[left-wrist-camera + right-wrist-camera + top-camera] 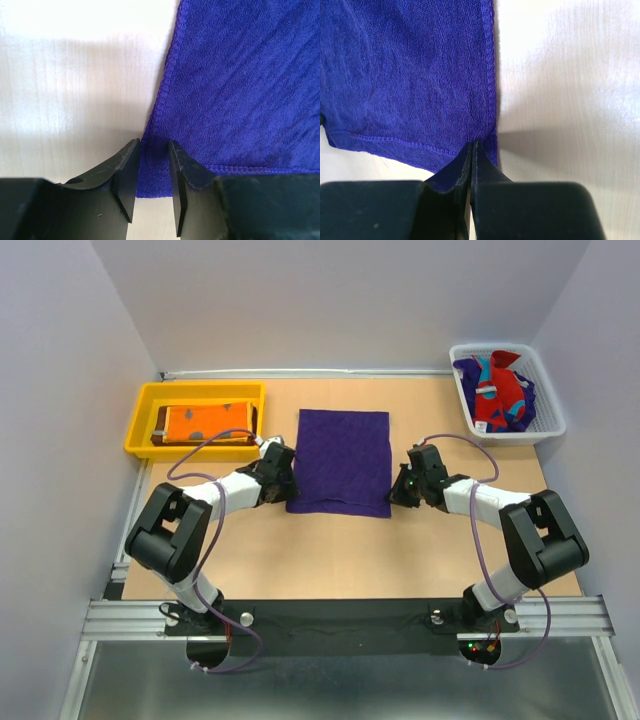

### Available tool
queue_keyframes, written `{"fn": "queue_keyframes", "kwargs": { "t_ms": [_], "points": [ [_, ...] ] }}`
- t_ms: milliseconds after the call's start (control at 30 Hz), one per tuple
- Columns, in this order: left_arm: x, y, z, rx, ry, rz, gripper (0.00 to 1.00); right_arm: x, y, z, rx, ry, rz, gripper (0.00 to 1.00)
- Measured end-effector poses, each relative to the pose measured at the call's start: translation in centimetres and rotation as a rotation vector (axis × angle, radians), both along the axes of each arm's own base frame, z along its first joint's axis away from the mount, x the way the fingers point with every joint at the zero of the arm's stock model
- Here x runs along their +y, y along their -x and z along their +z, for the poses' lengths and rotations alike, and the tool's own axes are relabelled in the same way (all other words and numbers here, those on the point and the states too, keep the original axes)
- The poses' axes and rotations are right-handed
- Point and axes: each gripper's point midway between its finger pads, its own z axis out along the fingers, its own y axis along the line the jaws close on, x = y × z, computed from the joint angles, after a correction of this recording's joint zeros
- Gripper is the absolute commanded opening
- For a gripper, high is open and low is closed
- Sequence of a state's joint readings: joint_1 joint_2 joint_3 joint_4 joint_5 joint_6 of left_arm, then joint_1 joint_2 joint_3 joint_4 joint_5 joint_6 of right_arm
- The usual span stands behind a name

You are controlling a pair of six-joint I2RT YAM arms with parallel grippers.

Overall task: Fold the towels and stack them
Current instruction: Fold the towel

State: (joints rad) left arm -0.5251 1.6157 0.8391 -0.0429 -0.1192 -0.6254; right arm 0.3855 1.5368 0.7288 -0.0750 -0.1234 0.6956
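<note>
Mid-table: purple towel (340, 455), flat. L gripper (153, 145) at its 7 o'clock corner, jaws apart, corner lying btwn them. R gripper (472, 145) at 5 o'clock corner, jaws together, pinching the hem; cloth puckers there. Count: 1 towel on table; 2 in tray (140, 425) at 10 o'clock, orange towel (205, 420) over brown towel (160, 428); basket (550, 412) at 2 o'clock w/ red towel (495, 395) + purple cloth (467, 370), no. unclear.

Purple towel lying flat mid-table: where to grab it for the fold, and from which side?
Probably best to take the purple towel by its two near corners, one per arm, coming in low from the left and right sides. It lies flat, so only the hemmed corners offer a pinch. The right gripper is shut on one; the left gripper straddles the other, jaws apart.
</note>
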Motion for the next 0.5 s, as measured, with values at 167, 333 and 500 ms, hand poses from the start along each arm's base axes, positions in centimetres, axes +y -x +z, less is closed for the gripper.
{"fn": "queue_keyframes", "kwargs": {
  "t_ms": [167, 333, 500],
  "points": [
    [-0.5, 0.0, 0.0, 0.001, -0.010, -0.011, 0.34, 0.0, 0.0, 0.0, 0.000, -0.001, 0.001, 0.00],
    [-0.9, 0.1, 0.1, 0.001, -0.017, -0.020, 0.34, 0.0, 0.0, 0.0, 0.000, -0.001, 0.001, 0.01],
    [-1.1, 0.0, 0.5, -0.004, -0.031, -0.025, 0.33, 0.1, 0.0, 0.0, 0.001, -0.003, 0.003, 0.01]
  ]
}}
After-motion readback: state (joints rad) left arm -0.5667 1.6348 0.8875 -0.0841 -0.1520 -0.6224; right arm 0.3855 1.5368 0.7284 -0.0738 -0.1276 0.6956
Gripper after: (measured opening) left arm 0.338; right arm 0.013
